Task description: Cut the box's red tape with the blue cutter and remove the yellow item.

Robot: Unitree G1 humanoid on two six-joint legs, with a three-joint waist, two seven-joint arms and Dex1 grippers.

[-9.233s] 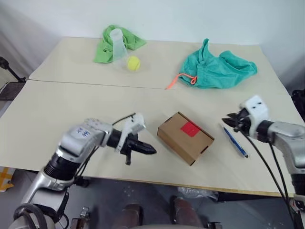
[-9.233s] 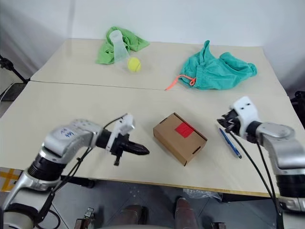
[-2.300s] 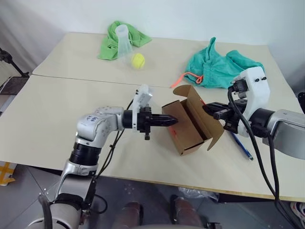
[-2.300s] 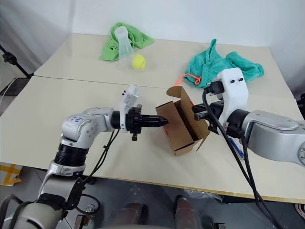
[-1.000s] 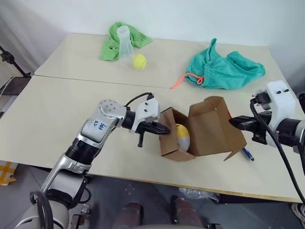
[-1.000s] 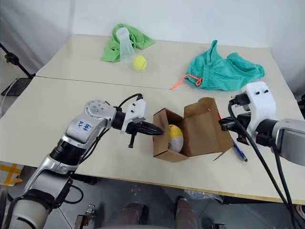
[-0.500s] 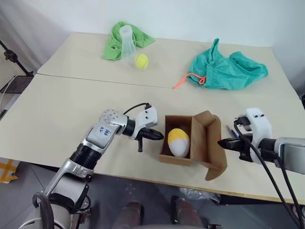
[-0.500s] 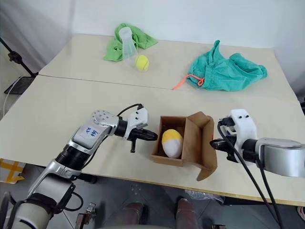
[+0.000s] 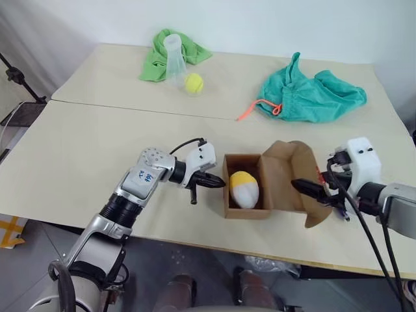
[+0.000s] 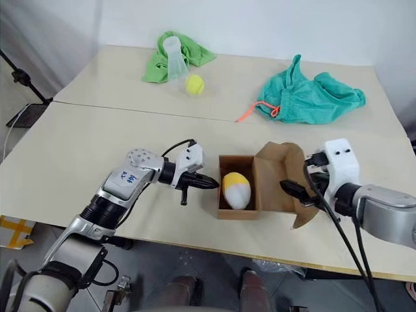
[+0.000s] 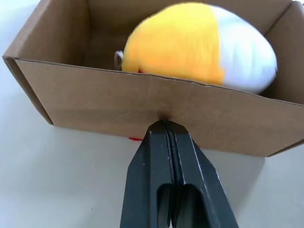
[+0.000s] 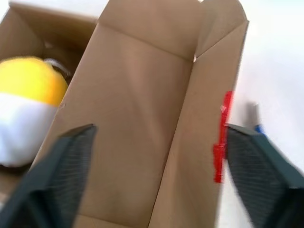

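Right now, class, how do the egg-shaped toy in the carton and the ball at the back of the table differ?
The yellow item is egg-shaped, half yellow and half white; the tennis ball is round and all yellow-green. The yellow item lies inside the open box; the tennis ball sits on the bare table by the green cloth. Both are small and rounded.

Pincer (image 12: 161,190) spread wide; box (image 12: 142,128) lid between.

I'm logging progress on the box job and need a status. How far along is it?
Done: the box lies open, its lid folded back, a strip of red tape on its edge. In hand: the left gripper, jaws shut, presses the box wall; the right gripper, jaws open, hovers at the lid. Left: the yellow item sits inside, not yet lifted out.
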